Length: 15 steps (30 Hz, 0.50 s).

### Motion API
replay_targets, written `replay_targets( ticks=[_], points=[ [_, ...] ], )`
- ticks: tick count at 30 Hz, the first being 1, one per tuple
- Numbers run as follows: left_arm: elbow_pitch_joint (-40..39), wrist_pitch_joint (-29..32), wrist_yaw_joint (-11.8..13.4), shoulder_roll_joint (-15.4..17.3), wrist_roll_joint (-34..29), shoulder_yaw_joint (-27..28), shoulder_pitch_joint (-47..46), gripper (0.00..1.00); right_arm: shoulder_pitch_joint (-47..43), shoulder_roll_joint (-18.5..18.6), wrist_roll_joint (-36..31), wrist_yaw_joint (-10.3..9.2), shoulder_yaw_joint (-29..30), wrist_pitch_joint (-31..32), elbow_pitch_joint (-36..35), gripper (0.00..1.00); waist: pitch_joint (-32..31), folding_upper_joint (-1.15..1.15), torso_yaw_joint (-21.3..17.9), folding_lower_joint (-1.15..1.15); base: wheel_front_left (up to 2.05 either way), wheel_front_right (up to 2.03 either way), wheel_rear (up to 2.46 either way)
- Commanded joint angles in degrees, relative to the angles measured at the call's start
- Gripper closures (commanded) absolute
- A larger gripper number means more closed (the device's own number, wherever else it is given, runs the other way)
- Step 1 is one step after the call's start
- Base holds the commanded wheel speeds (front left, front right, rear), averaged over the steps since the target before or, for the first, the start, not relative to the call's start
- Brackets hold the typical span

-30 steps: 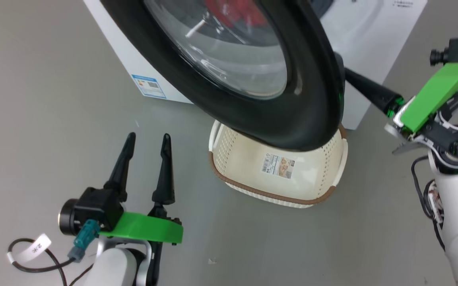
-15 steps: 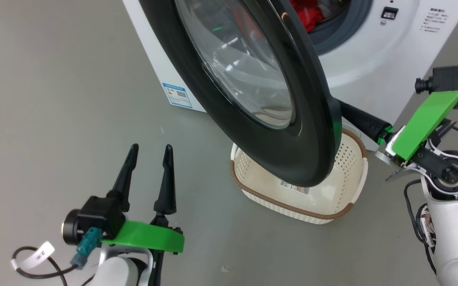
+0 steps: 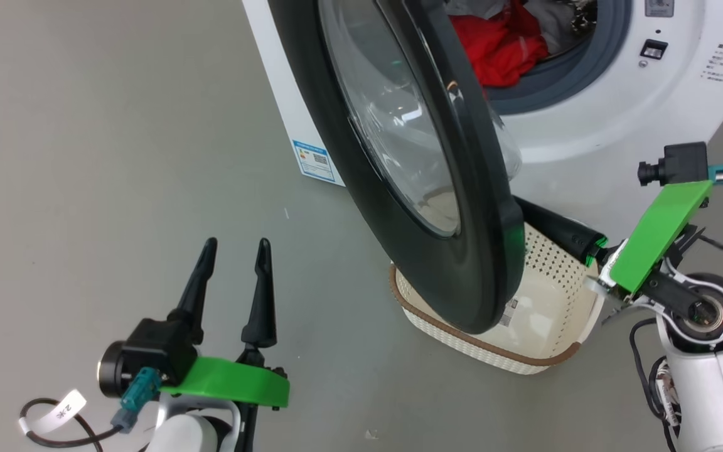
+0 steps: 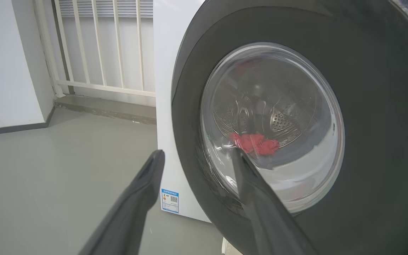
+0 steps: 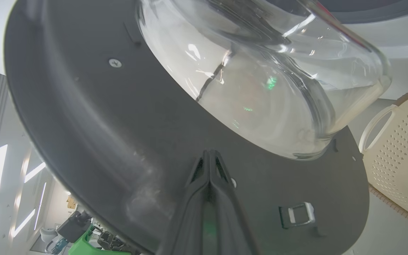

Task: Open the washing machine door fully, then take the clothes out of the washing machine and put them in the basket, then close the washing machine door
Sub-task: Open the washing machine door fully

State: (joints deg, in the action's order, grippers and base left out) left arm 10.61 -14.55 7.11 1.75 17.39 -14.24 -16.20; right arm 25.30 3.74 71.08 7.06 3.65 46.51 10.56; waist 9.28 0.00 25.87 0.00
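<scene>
we judge the door-opening step half done: the washing machine door (image 3: pixel 462 276) stands part-open, running from 12 o'clock to the centre of the head view. the clothes (image 3: pixel 499 44) lie inside the washing machine (image 3: pixel 587 144) at 1 o'clock. the basket (image 3: pixel 550 295) sits on the floor (image 3: pixel 85 157) at 4 o'clock, partly under the door's lower edge. our right gripper (image 5: pixel 209 156) has its fingers clenched together on nothing, tips against the door's dark inner face just below the glass bowl (image 5: pixel 260 81). our left gripper (image 3: pixel 237 245), at 7 o'clock, is spread wide and empty on the door's outer side. the pinched tips could skid on that smooth face toward the glass or the latch (image 5: pixel 296 214), and the door might then fall back. a wider swing could strike the left fingers or clip the basket; we cannot tell whether door and basket touch.
</scene>
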Motion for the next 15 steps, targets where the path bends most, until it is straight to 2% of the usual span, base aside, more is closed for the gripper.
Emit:
replay_targets(
  ticks=[1,15],
  points=[
    [-1.36,-0.45,0.34,1.13,0.52,1.85,-0.01,0.00,-0.55,-0.83,0.57,0.43,-1.97,0.62,-2.20,1.00,-0.37,0.00,0.62,0.00,0.00,0.00,0.00],
    [-1.10,-0.45,0.52,1.13,1.39,1.02,1.16,0.00,-4.86,-0.86,2.69,0.43,-4.83,0.06,-3.80,1.00,-1.60,0.00,4.25,0.00,0.00,0.00,0.00]
  ],
)
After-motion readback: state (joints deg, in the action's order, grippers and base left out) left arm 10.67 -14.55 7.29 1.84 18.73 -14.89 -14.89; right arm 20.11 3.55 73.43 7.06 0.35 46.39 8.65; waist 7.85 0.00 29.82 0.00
